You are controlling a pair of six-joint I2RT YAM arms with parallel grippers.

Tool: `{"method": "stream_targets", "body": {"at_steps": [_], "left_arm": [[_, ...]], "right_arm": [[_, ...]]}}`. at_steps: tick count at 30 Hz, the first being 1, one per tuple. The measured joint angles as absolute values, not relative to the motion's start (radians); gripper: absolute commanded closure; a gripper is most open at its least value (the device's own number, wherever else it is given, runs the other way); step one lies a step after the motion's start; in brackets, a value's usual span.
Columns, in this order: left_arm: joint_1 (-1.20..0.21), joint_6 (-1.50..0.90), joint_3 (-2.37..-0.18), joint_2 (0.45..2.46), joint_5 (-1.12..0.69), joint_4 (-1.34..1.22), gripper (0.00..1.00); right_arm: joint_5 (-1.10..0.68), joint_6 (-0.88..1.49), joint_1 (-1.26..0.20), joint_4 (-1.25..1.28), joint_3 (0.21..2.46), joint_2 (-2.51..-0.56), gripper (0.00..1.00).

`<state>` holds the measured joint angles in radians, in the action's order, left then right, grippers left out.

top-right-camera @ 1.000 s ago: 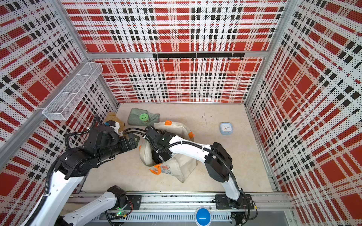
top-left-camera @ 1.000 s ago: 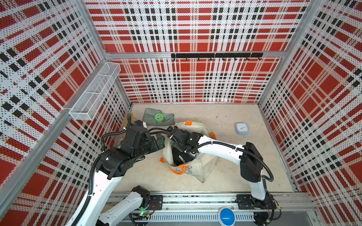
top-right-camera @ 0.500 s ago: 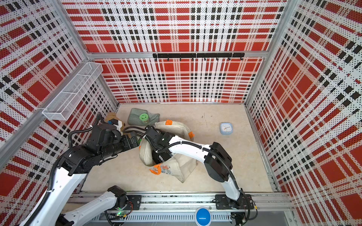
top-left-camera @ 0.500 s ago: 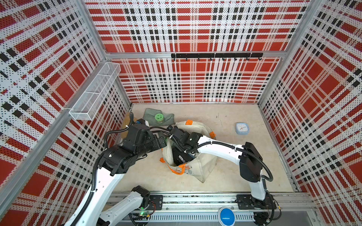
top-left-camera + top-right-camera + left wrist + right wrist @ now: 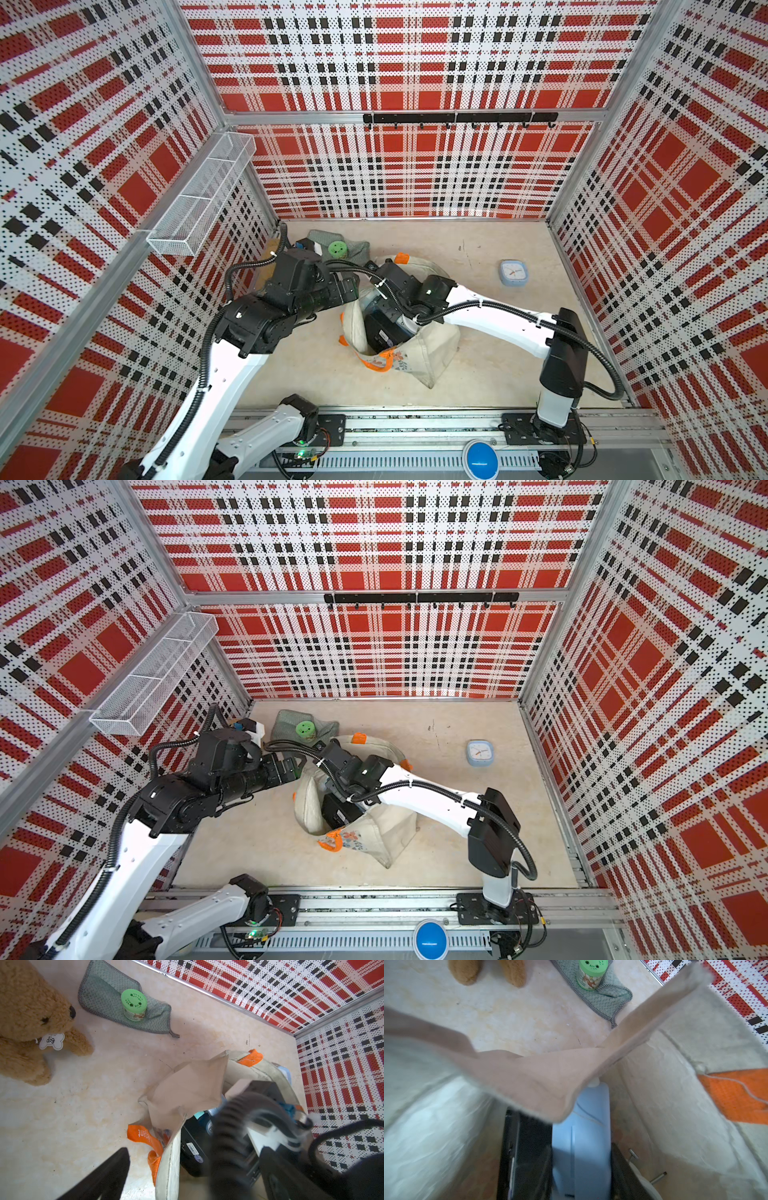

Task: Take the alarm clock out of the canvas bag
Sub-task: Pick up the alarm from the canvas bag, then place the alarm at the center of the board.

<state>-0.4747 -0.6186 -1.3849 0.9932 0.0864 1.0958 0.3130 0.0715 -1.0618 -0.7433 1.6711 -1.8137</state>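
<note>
The cream canvas bag (image 5: pixel 432 353) (image 5: pixel 390 833) with orange handles lies open-mouthed mid-table. My right gripper (image 5: pixel 581 1167) reaches down inside it. Its fingers (image 5: pixel 623 1169) are shut on the sides of a light-blue alarm clock (image 5: pixel 583 1122), seen edge-on under a fold of the bag (image 5: pixel 675 1105). In both top views the right wrist hides this grip. My left gripper (image 5: pixel 353 286) (image 5: pixel 187 1188) is wide open at the bag's left rim (image 5: pixel 168 1167). Its fingers are above the rim, and nothing is clamped.
A black box (image 5: pixel 380 336) lies in the bag beside the clock. Another light-blue clock (image 5: pixel 513 273) lies on the table far right. A plush dog (image 5: pixel 31 1022) and a grey-green cloth (image 5: pixel 104 991) with a green-lidded jar (image 5: pixel 134 1001) are at back left. A wire basket (image 5: pixel 199 199) hangs on the left wall.
The right gripper's jaws have closed in on the light-blue clock inside the bag. The left gripper has moved right, up to the bag's rim, and stayed open.
</note>
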Motion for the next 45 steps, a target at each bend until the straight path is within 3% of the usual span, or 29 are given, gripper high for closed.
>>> {"method": "stream_targets", "body": {"at_steps": [10,26,38,45], "left_arm": [[-0.514,-0.611,-1.419,1.033,0.100,1.081,0.01],[-0.646,-0.600,-1.515,1.118,0.171,1.077,0.01],[-0.759,-0.543,-1.680,1.271,0.215,1.077,0.01],[-0.848,-0.491,-1.774,1.446,0.215,1.062,0.01]], "right_arm": [[0.146,0.117,-0.967,-0.785,1.666,-1.701,0.68],[0.138,0.128,-0.889,-0.868,1.723,-1.501,0.67],[0.219,0.131,-0.591,-0.931,1.667,-1.328,0.65],[0.309,0.073,-0.428,-0.922,1.494,-1.386,0.65]]}}
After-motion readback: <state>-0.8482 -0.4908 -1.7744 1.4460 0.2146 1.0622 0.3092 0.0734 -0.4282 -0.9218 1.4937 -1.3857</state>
